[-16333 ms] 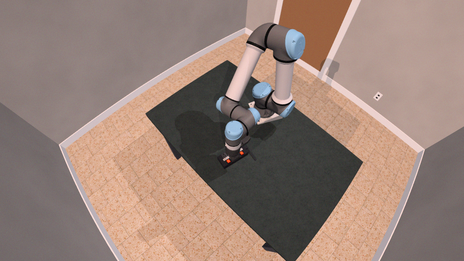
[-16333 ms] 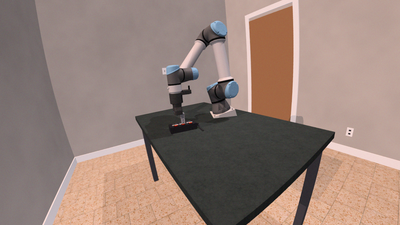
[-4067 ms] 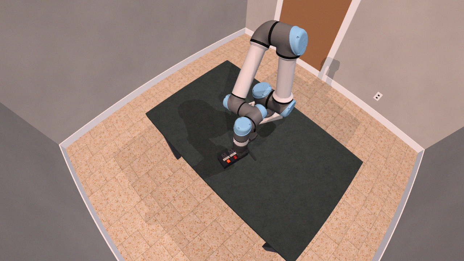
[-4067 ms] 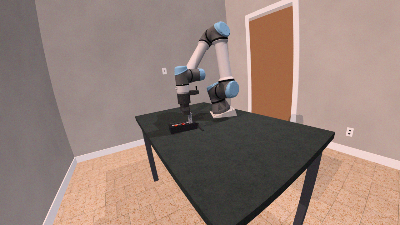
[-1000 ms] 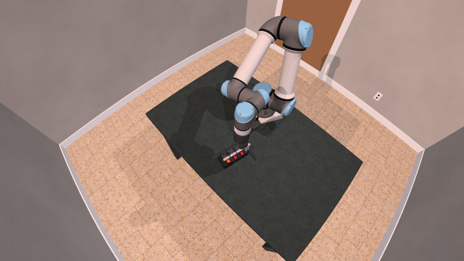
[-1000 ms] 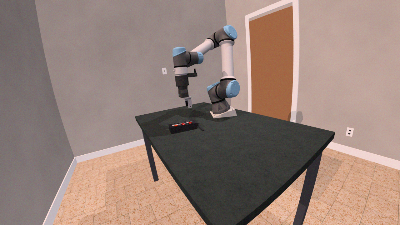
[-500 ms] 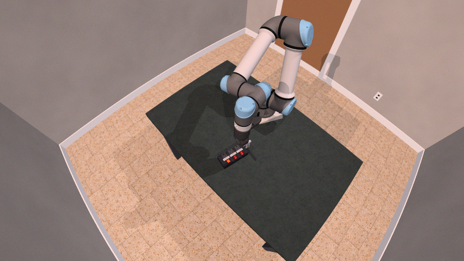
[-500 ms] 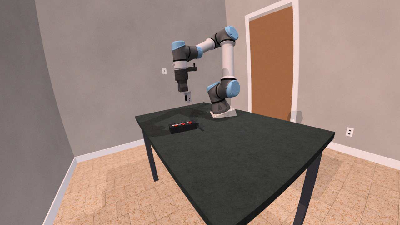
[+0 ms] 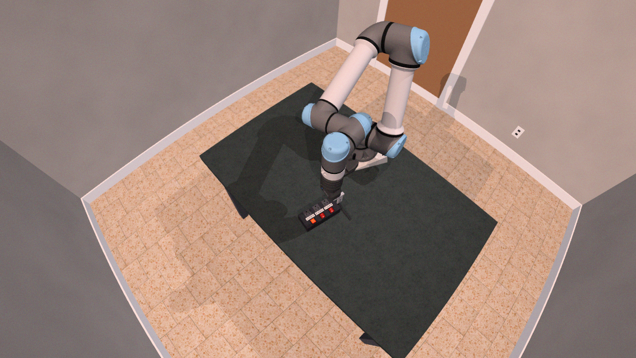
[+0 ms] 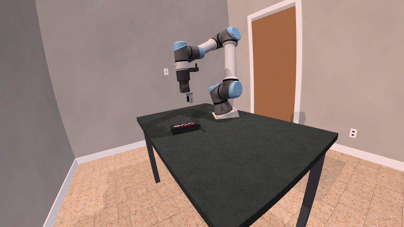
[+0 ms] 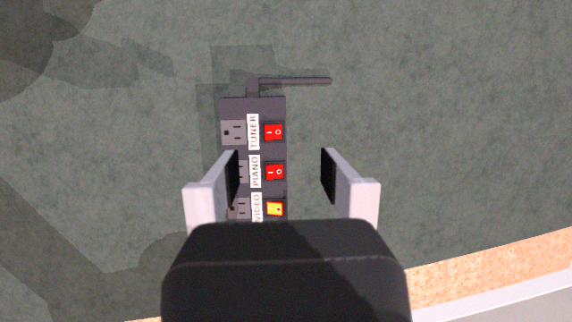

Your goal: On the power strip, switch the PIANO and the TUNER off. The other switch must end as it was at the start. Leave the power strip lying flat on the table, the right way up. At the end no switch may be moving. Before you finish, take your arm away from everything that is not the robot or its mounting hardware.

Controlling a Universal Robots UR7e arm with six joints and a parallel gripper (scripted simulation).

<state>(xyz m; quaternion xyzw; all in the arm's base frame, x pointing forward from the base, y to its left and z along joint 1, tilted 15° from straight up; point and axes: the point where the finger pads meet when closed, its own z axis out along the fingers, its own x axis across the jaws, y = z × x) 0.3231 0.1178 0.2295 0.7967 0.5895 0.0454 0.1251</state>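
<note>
High over the table, gripper hangs with fingers spread wide, nothing between them. Directly below, power strip lies flat, face up, on the dark table, near the long edge away from the arm's base plate.

Wrist view reads three labels in a row: TUNER switch plain red, PIANO switch plain red, VIDEO switch glowing orange-yellow. Rockers are marked I and O. A short cord stub leaves the TUNER end.

Exterior view alone shows the gap between gripper and strip; labels unreadable there. Top view shows the arm folded over.
</note>
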